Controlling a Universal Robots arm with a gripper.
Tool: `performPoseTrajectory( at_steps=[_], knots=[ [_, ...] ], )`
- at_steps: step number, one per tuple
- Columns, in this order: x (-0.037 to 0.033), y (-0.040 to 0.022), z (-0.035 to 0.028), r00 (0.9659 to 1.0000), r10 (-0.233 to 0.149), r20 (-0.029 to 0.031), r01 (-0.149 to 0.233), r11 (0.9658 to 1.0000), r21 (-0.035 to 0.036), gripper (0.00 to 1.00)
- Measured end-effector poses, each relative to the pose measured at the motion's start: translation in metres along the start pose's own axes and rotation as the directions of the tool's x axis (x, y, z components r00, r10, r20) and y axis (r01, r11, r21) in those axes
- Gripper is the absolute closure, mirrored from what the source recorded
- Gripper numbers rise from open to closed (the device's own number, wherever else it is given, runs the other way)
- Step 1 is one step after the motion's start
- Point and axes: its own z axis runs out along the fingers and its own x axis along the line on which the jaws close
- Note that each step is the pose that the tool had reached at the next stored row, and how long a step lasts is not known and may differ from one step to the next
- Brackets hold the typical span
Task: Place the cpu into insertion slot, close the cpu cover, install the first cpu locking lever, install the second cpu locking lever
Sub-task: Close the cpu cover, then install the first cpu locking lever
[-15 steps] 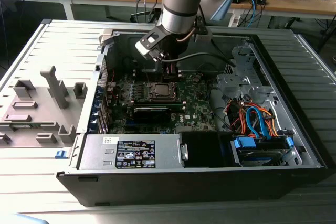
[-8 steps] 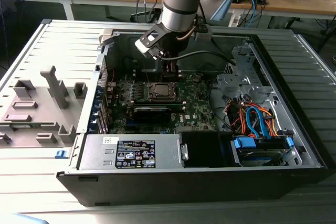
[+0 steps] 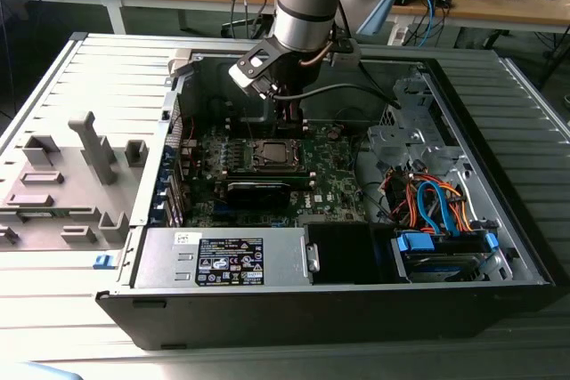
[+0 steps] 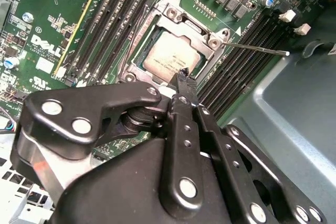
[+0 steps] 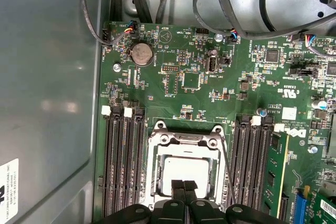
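Locate the gripper (image 3: 287,122) at upper centre of the exterior view, hanging from the arm inside the open computer case (image 3: 463,282). Place it directly above the insertion slot (image 3: 253,156), at mid-frame on the green motherboard (image 3: 334,180).

Check the claw state in both wrist views: narrow, with the fingertips (image 5: 177,188) drawn together to a hairline gap and gripping nothing.

Find the cpu (image 4: 170,59) seated flat in the insertion slot, silvery top facing up. Note the cpu cover (image 4: 173,14) lying down over the chip's edges, with the metal top showing through the square cut-out. Read the fingertip position as just over one edge of the cpu, beside the cover frame. Cannot tell from either wrist view whether the fingertips touch it.

Identify one locking lever (image 4: 257,49) as a thin bare metal rod projecting from a socket corner and crossing the black memory slots (image 4: 247,69). Trace a similar thin rod along one side of the socket in the first wrist view. The first is free; cannot tell whether the other is latched or free.

For orientation in the exterior view:
- Find the power supply (image 3: 223,260) at lower centre.
- Find a bundle of orange and blue cables (image 3: 427,202) at lower right.
- Find a grey plastic fixture (image 3: 89,166) on the ribbed surface at the exterior view's left.

In the first wrist view, note a round coin cell (image 5: 140,53) on the board, well apart from the socket.
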Motion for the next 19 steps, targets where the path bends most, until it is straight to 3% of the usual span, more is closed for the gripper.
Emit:
performPoseTrajectory(
  at_steps=[7, 9, 11, 14, 16, 19],
  knots=[
    [-0.0001, -0.0001, -0.0002, 1.0, -0.002, -0.0018, 0.002, 1.0, 0.0001, 0.89],
    [0.0, 0.0, -0.0001, 0.9999, -0.009, -0.0113, 0.009, 1.0, -0.0008, 0.89],
    [0.0, -0.0001, -0.0001, 0.9998, -0.016, -0.0151, 0.016, 0.9999, -0.0013, 0.89],
    [0.0, 0.0, -0.0001, 0.9983, -0.056, -0.0117, 0.056, 0.9984, -0.0006, 0.89],
    [0.0, 0.0, -0.0001, 0.9955, -0.094, -0.0082, 0.094, 0.9956, 0.0003, 0.89],
    [0.0, 0.0, -0.0001, 0.9927, -0.121, -0.0058, 0.121, 0.9927, 0.0008, 0.89]
  ],
)
